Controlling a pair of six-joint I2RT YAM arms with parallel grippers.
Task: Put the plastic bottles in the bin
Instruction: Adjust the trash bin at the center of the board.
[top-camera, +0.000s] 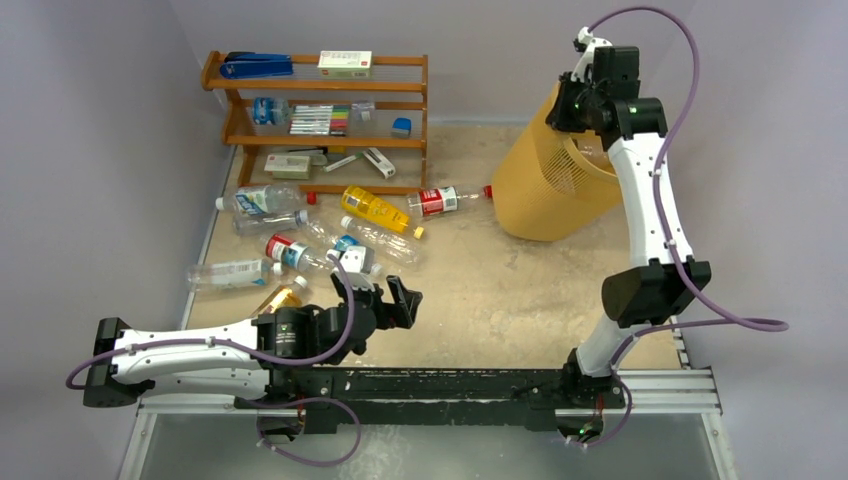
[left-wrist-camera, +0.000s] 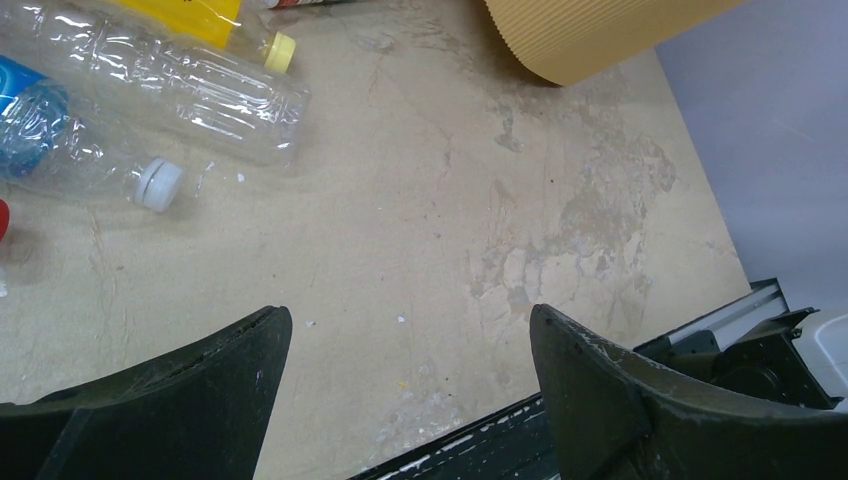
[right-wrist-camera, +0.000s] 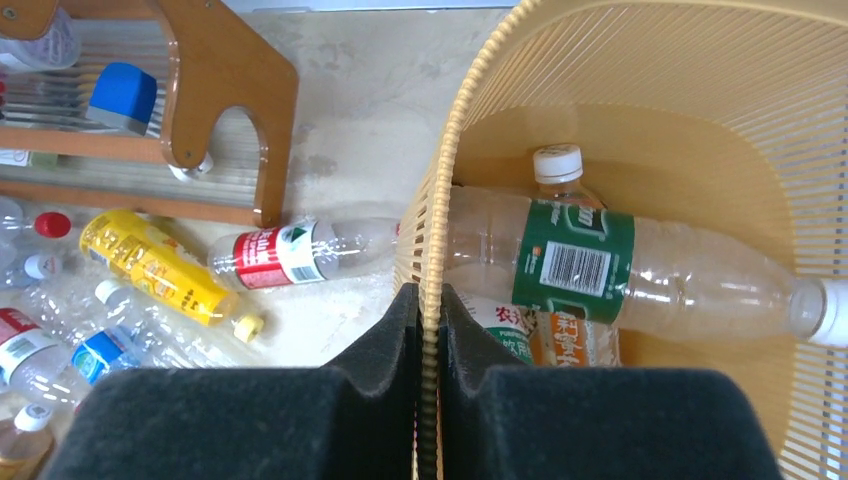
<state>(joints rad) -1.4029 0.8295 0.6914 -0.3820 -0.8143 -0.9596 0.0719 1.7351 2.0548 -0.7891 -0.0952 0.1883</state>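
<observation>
The right hand (right-wrist-camera: 430, 300) pinches the rim of the bin (right-wrist-camera: 690, 60), which stands tilted near the far right corner of the surface (top-camera: 480, 290). Inside the bin, a clear green-labelled bottle (right-wrist-camera: 575, 262) lies across other bottles. A red-labelled bottle (right-wrist-camera: 285, 254) lies on the surface just outside the bin's wall, with a yellow bottle (right-wrist-camera: 160, 268) beyond it. The left hand (left-wrist-camera: 410, 330), fingers spread and holding nothing, hangs over the near left part of the surface. The remaining bottles (top-camera: 235, 272) lie scattered toward the left edge, in front of a wooden rack (top-camera: 320, 110).
</observation>
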